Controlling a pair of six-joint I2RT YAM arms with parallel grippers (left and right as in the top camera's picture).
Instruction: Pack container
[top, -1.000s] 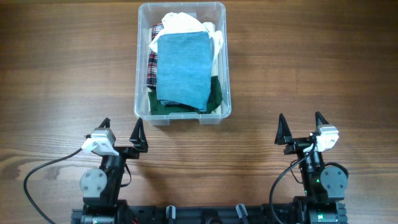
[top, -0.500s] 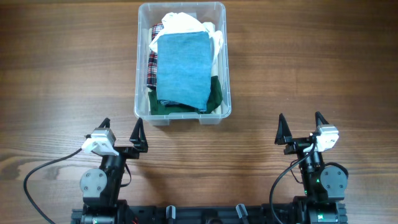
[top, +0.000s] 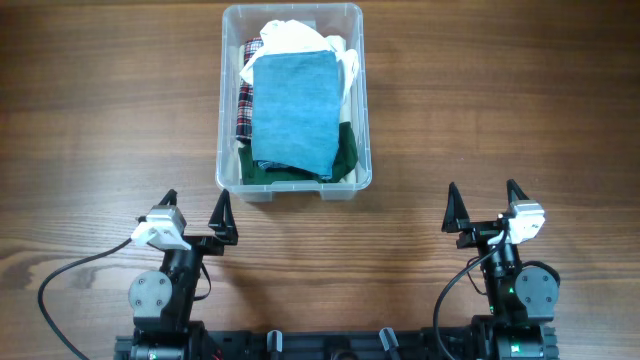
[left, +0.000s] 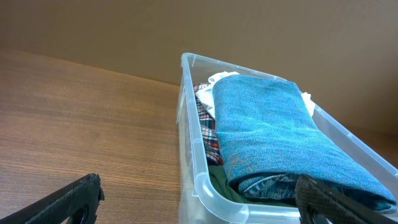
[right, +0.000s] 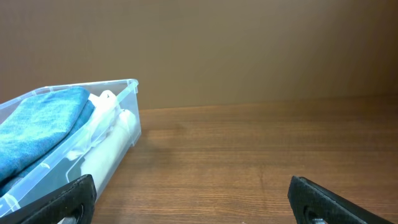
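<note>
Wood-grain table (top: 100, 120) fills the overhead view, with brown wall behind it in both wrist views, and the container (top: 295, 189) sits at the far middle of it, its long side running away from the robot. To the near left of the container, close to its corner, the left gripper (top: 195, 200) hangs over bare wood with its jaws spread wide and nothing between them. Inside the container, a plaid cloth (top: 243, 110) is wedged along the left wall. A folded blue denim piece (top: 293, 110) lies on top of the pile in the middle. White fabric (top: 290, 35) bunches at the far end and spills down the right wall, and a dark green cloth (top: 348, 155) shows underneath at the near right corner. To the near right of the container, farther off, the right gripper (top: 482, 190) is also wide open and empty. The packing looks essentially done, since no loose item lies on the wood around the container. The main risk from here, as I judge it, is the height of the pile: in the left wrist view the denim rises above the rim. A finger coming in low could catch its fold and drag it out. The white fabric near the right wall could snag likewise. A one-sided push could also slide the container across the table.
</note>
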